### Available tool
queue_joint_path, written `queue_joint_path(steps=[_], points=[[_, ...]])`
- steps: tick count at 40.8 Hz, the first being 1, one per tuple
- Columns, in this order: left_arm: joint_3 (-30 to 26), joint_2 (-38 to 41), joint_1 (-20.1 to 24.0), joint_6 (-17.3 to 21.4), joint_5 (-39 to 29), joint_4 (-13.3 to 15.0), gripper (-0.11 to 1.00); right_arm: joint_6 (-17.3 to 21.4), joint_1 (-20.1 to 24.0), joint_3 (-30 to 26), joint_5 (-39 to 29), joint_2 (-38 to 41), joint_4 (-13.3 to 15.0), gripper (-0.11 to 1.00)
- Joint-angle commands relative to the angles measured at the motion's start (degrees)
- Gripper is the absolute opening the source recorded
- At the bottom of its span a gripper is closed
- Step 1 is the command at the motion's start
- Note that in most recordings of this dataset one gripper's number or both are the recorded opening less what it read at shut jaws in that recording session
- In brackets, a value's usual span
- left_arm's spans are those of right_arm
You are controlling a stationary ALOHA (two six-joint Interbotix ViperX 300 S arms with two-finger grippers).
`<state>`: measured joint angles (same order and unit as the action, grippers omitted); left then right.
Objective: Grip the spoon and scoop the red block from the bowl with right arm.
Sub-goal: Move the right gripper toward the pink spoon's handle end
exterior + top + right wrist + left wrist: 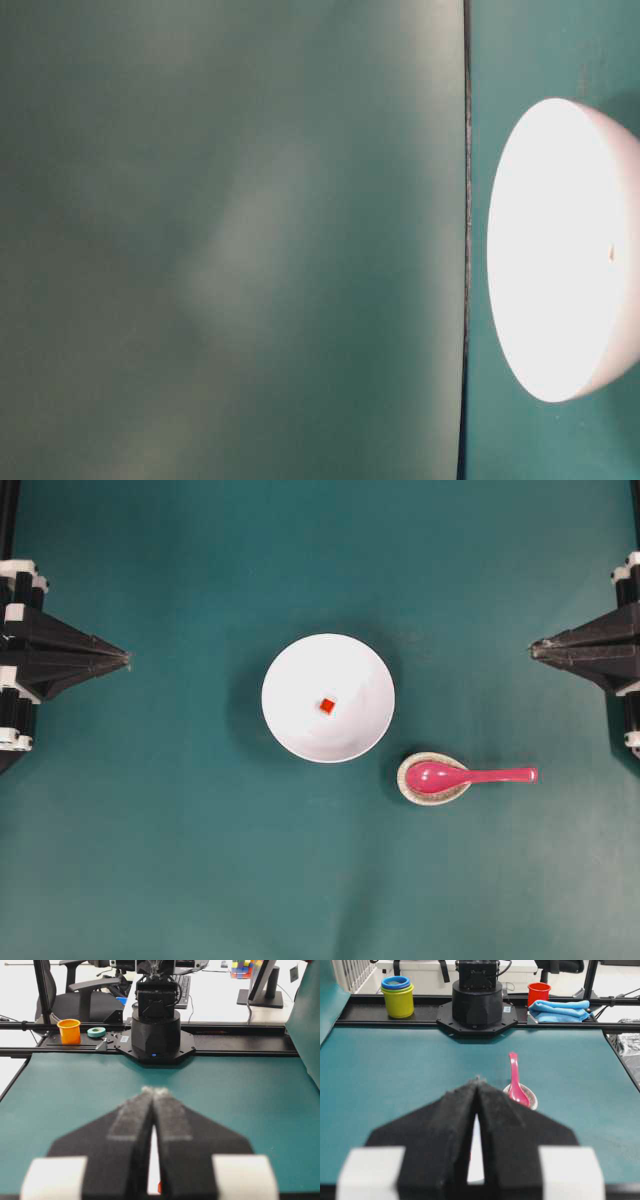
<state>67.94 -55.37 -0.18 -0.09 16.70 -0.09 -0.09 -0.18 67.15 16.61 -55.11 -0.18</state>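
Plainly, nothing of the task is begun: both arms sit back at the side edges of the green table (180, 880), and the first step, gripping the spoon (470, 776), is the one in hand. The right end effector (533, 650) is at the right edge of the overhead view, its two fingers pressed together into a point and holding nothing; the right wrist view shows the same closed wedge. The left end effector (127, 660) mirrors it on the far side, also pressed together and empty. The spoon lies below and to the right of the bowl (290, 670), its scoop resting in a small speckled spoon rest (407, 783) just beside the bowl, apart from it. Its long axis runs nearly level across the overhead view, scoop toward the bowl and the flat handle pointing out toward the right arm's side, the handle's end jutting free past the rest. The red block (327, 706) sits alone near the middle of the bowl's floor. As I judge it, the next move calls for the right fingers to spread, travel toward the handle's free end and close across its narrow width, with the grip square to the handle so the scoop stays level for the dip into the bowl.
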Motion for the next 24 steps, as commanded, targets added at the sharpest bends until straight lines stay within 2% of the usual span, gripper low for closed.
queue_joint_path(steps=[1,2,6,16,24], points=[[-1.93,-0.44,0.44,0.18,-1.05,-0.79,0.00,0.53,0.26,-1.23,0.26,0.44,-0.18,0.00],[-2.37,-0.35,0.44,-0.09,-2.29,-0.88,0.00,0.97,0.26,-1.76,-0.44,0.88,-1.23,0.00],[-2.72,-0.44,0.44,0.18,-3.52,-0.88,0.00,2.11,0.35,-1.76,-0.26,1.14,-2.55,0.00],[-3.34,-0.44,0.44,-0.09,-5.19,-0.88,0.00,3.43,0.53,-0.88,-0.70,2.11,-2.37,0.00],[-3.43,-0.44,0.44,0.26,-5.36,-0.88,0.00,4.13,1.32,2.37,0.26,5.01,-2.55,0.01]])
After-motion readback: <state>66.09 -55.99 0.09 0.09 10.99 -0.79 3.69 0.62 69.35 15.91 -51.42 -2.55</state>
